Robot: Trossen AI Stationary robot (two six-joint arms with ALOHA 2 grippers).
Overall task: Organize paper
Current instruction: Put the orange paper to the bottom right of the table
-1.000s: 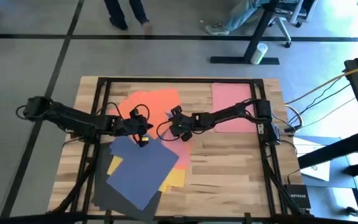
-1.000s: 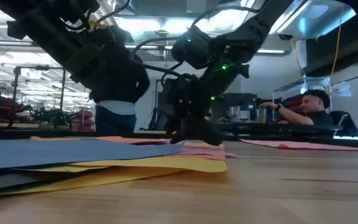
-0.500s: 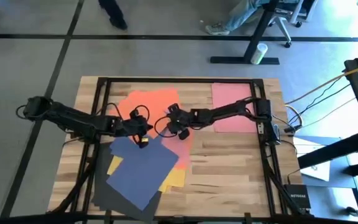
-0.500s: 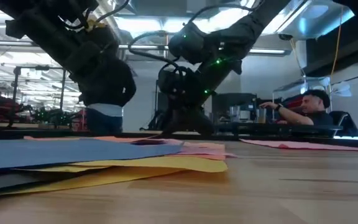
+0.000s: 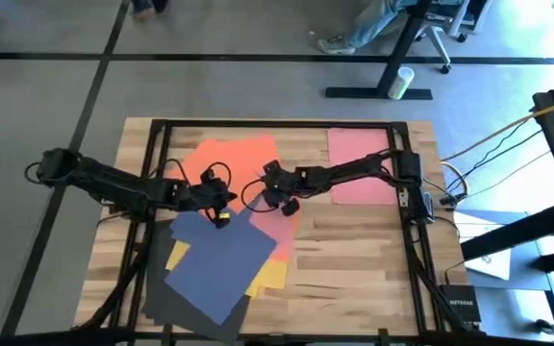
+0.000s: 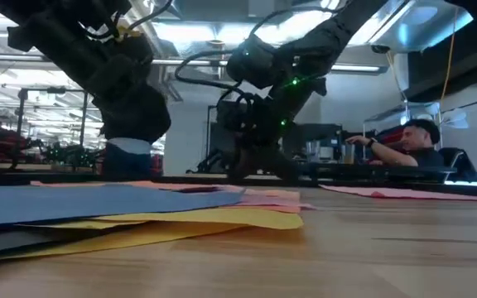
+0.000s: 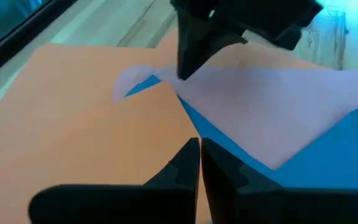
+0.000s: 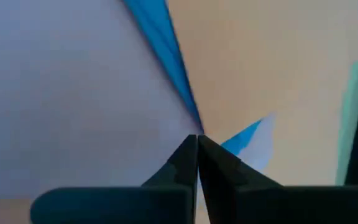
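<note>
**Both grippers low over the overlapping sheets**

Near the table's (image 5: 354,250) middle: right gripper (image 5: 269,181) down at the corner where the orange sheet (image 5: 234,159), a pink sheet (image 5: 285,223) and the navy blue sheet (image 5: 221,259) overlap. Fingers closed together, tips at the paper; whether pinching a sheet, cannot tell. Left gripper (image 5: 221,204) just beside, over the edge of orange and navy blue, jaws also pressed shut, holding nothing visible. Yellow sheet (image 5: 269,277) and dark grey-black sheet (image 5: 166,303) under the navy blue one, in a fanned pile toward the left front. Second pink sheet (image 5: 354,159) flat and apart at the far right. In the low view, seated person (image 6: 416,141) behind the table.
</note>
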